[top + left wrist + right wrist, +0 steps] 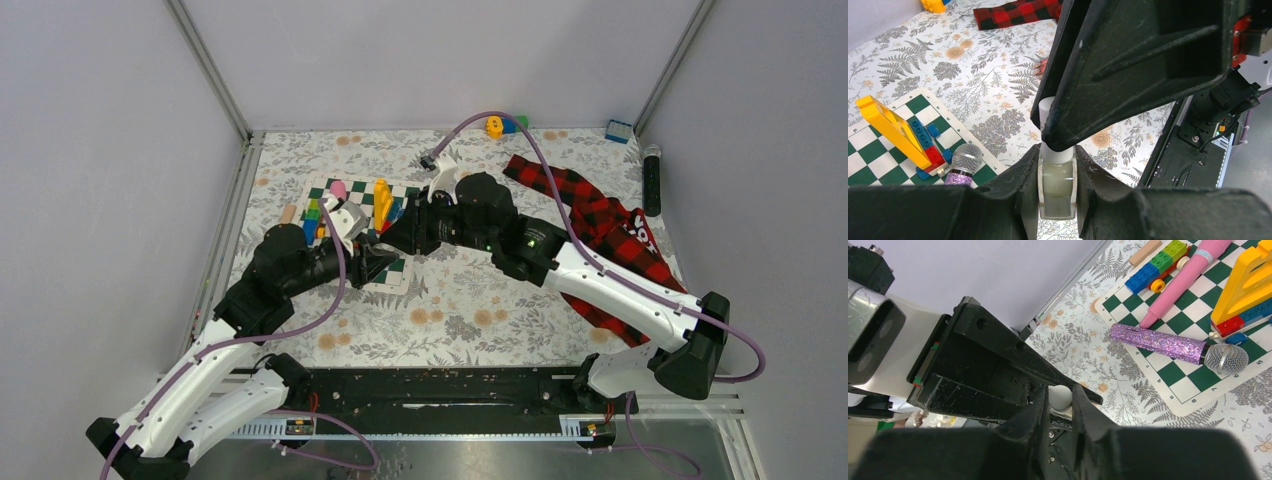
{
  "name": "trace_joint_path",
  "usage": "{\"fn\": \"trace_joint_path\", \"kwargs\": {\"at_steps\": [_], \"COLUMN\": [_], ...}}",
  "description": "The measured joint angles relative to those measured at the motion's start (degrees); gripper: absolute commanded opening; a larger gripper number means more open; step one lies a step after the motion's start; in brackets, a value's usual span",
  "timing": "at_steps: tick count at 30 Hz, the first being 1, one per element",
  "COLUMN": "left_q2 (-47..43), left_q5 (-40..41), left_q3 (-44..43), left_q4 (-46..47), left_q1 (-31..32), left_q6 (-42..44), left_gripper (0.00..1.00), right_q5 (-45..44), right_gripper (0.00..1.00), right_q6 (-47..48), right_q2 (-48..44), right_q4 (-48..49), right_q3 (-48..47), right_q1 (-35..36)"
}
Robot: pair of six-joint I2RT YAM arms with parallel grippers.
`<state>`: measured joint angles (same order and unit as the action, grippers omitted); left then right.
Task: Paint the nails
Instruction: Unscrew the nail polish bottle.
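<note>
Starting at the nails: none can be resolved in any view. Only a reddish-pink tip [1040,67] is seen at the edge of the right jaws in the left wrist view, probably a finger of the dummy hand. Its plaid sleeve [600,225] is spread at centre right of the top view, partly under the right arm [610,290].

The polish bottle [1057,187] is not at the nails yet. It is held above the desk [450,310] at frame centre, by the lower right corner of the checkered mat [395,270].

The bottle body is clenched by the left jaws, upright, so it is braced against twist. The white cap [1062,396] is enclosed by the right jaws with no gap seen on either side, so a grip on the cap is judged. Unscrewing to free the brush is the likely step.

- Left arm [290,265]: reached up and right from the lower left, wrist turned toward centre.
- Right arm: stretched up-left from the lower right across the sleeve, jaws aimed left, meeting the left jaws nose to nose.
</note>
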<state>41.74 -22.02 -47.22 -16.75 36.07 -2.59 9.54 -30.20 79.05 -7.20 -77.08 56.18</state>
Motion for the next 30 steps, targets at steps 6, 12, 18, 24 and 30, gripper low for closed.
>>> {"fn": "trace_joint_path", "kwargs": {"at_steps": [6, 12, 18, 24, 30], "left_q2": [0.02, -0.02, -0.04, 0.52, 1.62], "left_q5": [-0.66, -4.52, -15.72, -29.27, -35.63], "left_q3": [0.00, 0.00, 0.00, 0.00, 0.00], "left_q4": [-0.17, 0.59, 4.74, 10.03, 12.52], "left_q1": [-0.09, -0.50, -0.70, -0.37, -0.11], "left_q6": [-0.11, -0.72, -3.50, -7.61, -9.57], "left_gripper": [0.00, 0.00, 0.00, 0.00, 0.00], "right_q5": [0.04, 4.46, 15.69, 26.36, 32.57], "right_gripper": [0.00, 0.00, 0.00, 0.00, 0.00], "right_q6": [2.12, 5.44, 10.78, 16.48, 20.44], "right_q2": [0.17, -0.61, -4.28, -8.90, -9.90], "right_q4": [-1.16, -1.33, -1.55, 0.39, 1.38], "right_q3": [-0.61, -0.55, 0.52, 3.13, 3.82], "right_q1": [0.02, -1.05, -2.97, -3.06, -3.04]}}
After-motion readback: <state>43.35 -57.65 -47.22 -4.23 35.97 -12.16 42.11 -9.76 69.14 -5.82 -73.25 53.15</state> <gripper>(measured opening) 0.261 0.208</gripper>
